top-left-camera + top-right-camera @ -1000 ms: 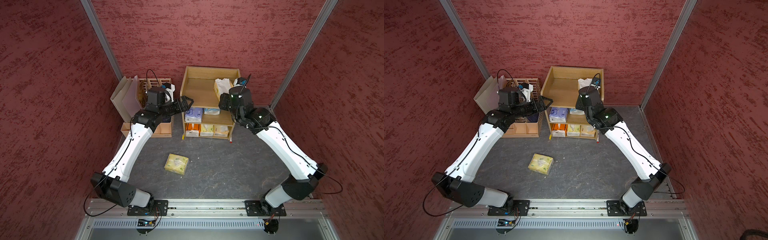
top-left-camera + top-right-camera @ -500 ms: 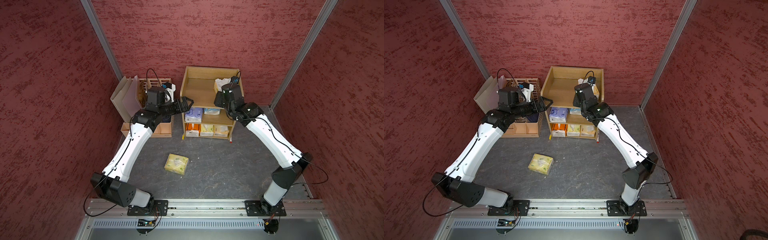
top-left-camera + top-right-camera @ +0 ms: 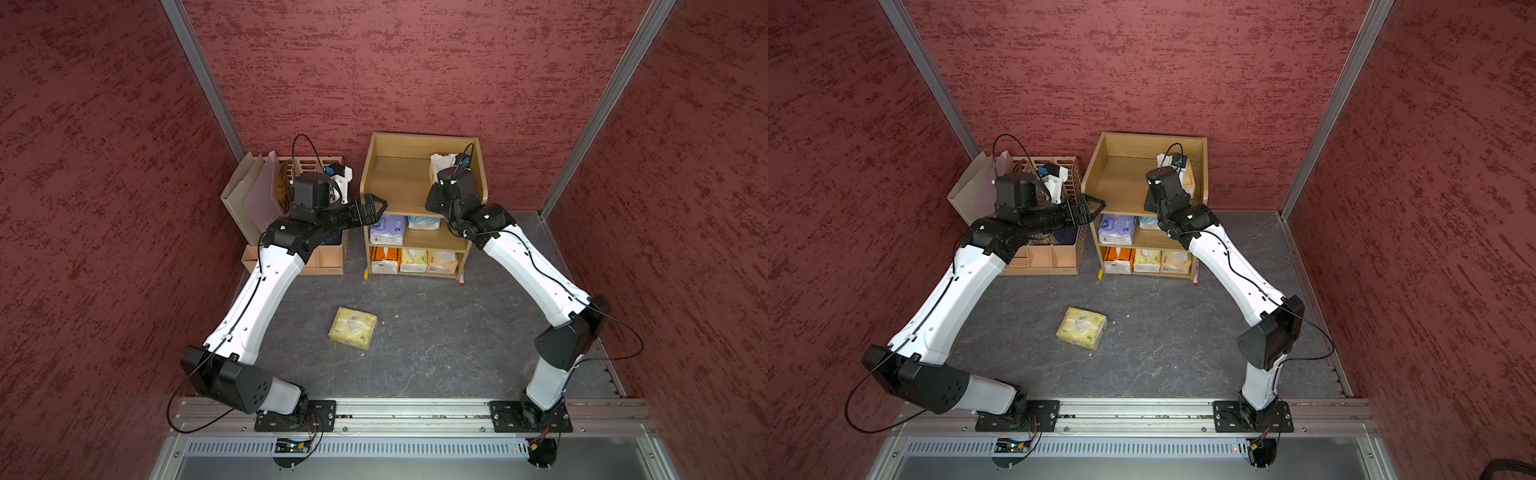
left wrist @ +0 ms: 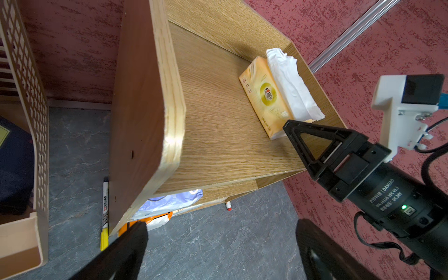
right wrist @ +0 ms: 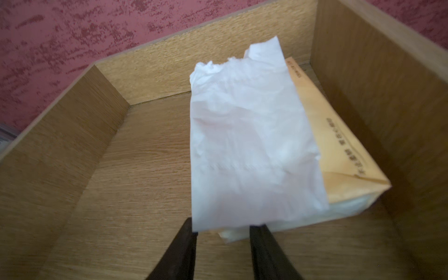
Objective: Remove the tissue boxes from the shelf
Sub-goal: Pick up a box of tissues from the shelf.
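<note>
At about eleven o'clock on the table (image 3: 436, 332) stands the pink file organizer (image 3: 330, 259), which is no part of this job. A pale yellow pack (image 3: 353, 327) lies flat on the open table toward six o'clock from the shelf (image 3: 399, 183) and well apart from it. From where it lies, I judge it is one already taken out. The left gripper (image 3: 380, 205) hangs near the shelf's nine o'clock side panel with its jaws wide apart and nothing in them. It looks parked there, clear of the other arm yet close to the top tier. The shelf, at twelve o'clock, holds six packs. The purple pack (image 3: 388, 228) and the light blue pack (image 3: 424, 223) are on the middle tier. The orange pack (image 3: 384, 259), a second yellow pack (image 3: 413, 261) and the beige pack (image 3: 441, 262) sit side by side on the bottom. The tan-orange pack (image 4: 264, 97) lies on the top tier along the three o'clock panel, with a loose white tissue (image 5: 242, 145) draped over it. The right gripper (image 5: 223, 231) reaches in from six o'clock, probably because raised panels close the other three sides. Its jaws stand narrowly apart at the pack's near end, under the tissue's hem. I cannot tell whether they pinch the pack, only the tissue, or nothing yet.
</note>
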{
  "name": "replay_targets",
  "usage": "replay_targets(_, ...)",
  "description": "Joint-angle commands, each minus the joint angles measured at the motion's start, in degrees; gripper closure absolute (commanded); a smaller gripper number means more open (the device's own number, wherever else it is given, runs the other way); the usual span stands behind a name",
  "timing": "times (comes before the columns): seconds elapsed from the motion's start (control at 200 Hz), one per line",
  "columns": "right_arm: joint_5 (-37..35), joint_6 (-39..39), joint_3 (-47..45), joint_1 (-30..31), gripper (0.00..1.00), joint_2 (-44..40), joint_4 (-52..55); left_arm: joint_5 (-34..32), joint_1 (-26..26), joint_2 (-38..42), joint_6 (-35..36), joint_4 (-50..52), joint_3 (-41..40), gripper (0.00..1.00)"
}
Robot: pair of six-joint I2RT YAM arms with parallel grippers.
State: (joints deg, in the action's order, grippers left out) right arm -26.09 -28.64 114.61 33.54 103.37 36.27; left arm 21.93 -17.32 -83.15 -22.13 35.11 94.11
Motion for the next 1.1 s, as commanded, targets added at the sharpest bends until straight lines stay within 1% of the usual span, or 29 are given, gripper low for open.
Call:
replay_targets(0.0,0.4,1.2,1.1,-0.4,0.82,0.0,-2.0,-0.4,-0.1,0.2,1.9,0.7,1.4,0.0)
replay_targets(0.04,0.7,1.5,1.0,-0.4,0.85,-0.3,-2.1,-0.6,-0.2,0.4,1.9,0.8,1.4,0.0)
replay_targets(0.14,1.3,2.2,1.0,-0.4,1.0,-1.4,-1.5,-1.3,-0.2,0.9,2.0,0.8,1.1,0.0)
replay_targets(0.235,2.6,2.7,0.5,-0.4,1.0,-2.6,-0.5,-2.2,-0.1,1.4,2.0,0.5,0.8,0.0)
replay_targets(0.321,5.3,3.6,-0.7,-0.4,1.0,-4.0,-0.2,-2.9,-0.1,1.8,2.1,0.4,0.6,0.0)
replay_targets(0.591,12.9,4.4,-7.7,0.9,1.0,-9.6,-1.1,-4.0,-0.2,3.6,1.5,-0.2,-1.4,0.0)
replay_targets(0.767,14.9,4.4,-12.2,1.6,1.0,-13.3,-0.5,-4.0,-0.2,4.7,1.1,-0.1,-3.3,0.0)
replay_targets(0.787,14.9,4.2,-12.4,1.6,0.92,-13.6,-0.2,-3.9,-0.2,4.9,1.0,-0.1,-3.4,0.0)
replay_targets(0.802,14.7,4.2,-12.6,1.6,0.82,-13.8,0.0,-3.9,-0.2,5.0,1.0,-0.1,-3.5,0.0)
replay_targets(0.817,14.7,4.3,-12.7,1.6,0.75,-14.0,0.2,-4.0,-0.1,5.0,1.1,-0.1,-3.6,0.0)
replay_targets(0.882,14.5,4.7,-13.1,1.6,0.57,-14.6,0.6,-4.0,-0.2,5.2,0.9,-0.1,-3.9,0.0)
replay_targets(0.952,13.9,5.2,-12.7,1.6,0.5,-14.8,1.1,-4.0,-0.2,5.1,1.0,-0.1,-3.9,0.0)
replay_targets(1.097,13.3,5.8,-11.1,1.6,0.44,-14.4,1.7,-3.5,-0.1,5.0,0.9,-0.2,-3.8,0.0)
